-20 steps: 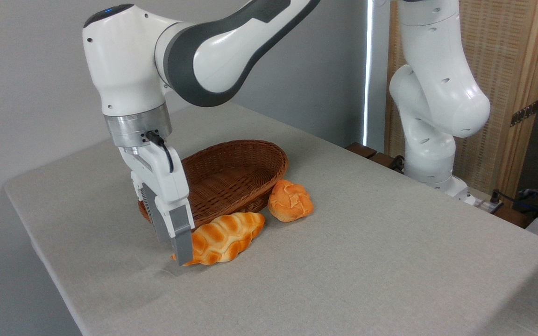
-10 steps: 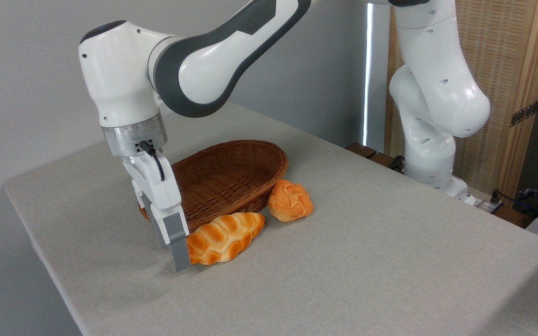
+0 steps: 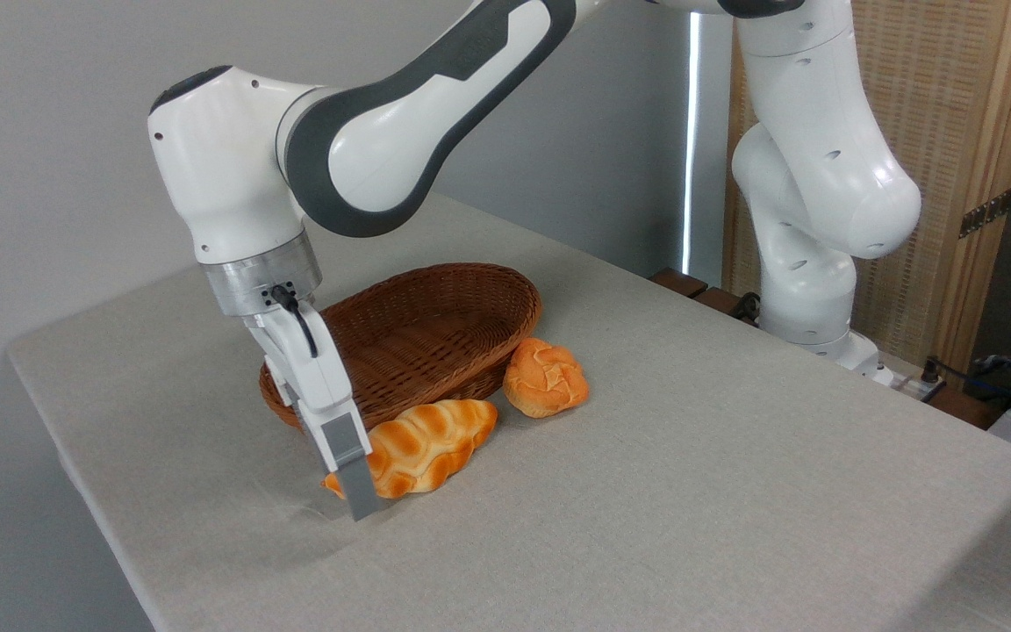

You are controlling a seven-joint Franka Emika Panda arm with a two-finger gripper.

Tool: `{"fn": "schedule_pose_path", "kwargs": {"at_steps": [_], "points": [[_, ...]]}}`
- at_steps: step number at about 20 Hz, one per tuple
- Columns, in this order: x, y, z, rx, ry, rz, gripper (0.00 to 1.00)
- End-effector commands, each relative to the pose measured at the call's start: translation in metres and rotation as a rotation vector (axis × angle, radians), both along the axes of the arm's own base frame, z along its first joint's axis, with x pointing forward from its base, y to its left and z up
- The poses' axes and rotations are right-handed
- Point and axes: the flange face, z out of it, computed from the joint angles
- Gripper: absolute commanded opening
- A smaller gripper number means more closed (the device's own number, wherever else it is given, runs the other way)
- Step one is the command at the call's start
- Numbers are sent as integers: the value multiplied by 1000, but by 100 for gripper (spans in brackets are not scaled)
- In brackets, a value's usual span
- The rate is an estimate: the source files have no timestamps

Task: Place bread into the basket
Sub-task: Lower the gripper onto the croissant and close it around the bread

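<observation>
The bread (image 3: pixel 428 443), a long golden-orange loaf with pale ridges, lies on the grey table just in front of the basket (image 3: pixel 505 290), an empty reddish-brown oval wicker one. My gripper (image 3: pixel 353 491) is tilted and reaches down to the table at the loaf's left end. Its near grey finger (image 3: pixel 354 470) crosses in front of that end, and an orange tip shows to the left of it. The far finger is hidden behind the near one and the loaf. The jaws appear to stand apart around the loaf's end.
A small round orange bun (image 3: pixel 545 377) sits against the basket's right front side. The arm's white base (image 3: pixel 808 290) stands at the table's far right edge. A wooden screen (image 3: pixel 953 132) rises behind it. The table's left edge (image 3: pixel 67 456) is close to the gripper.
The gripper moved down, with little sideways change, and its near finger still overlaps the loaf's left end. Bread, bun and basket have not moved.
</observation>
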Motion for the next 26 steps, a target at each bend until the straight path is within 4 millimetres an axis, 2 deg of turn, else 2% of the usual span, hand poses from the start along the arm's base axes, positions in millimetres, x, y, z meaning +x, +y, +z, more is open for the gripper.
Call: {"fn": "schedule_pose_path", "kwargs": {"at_steps": [1,3,4,6,7,8,9,10,11,14,18,26], "points": [[-9,-6,4,27,46,-14,100],[-10,-5,2,29,57,-13,97],[-10,-4,2,30,59,-15,82],[-9,-3,2,44,57,-23,45],[-10,-3,3,46,55,-24,35],[-9,-3,3,47,54,-27,32],[-9,-3,3,47,51,-27,21],[-9,-3,2,47,52,-29,19],[-9,-3,2,47,52,-29,10],[-9,-3,2,47,52,-32,3],[-9,-3,2,46,53,-41,0],[-8,-3,4,45,51,-57,0]]}}
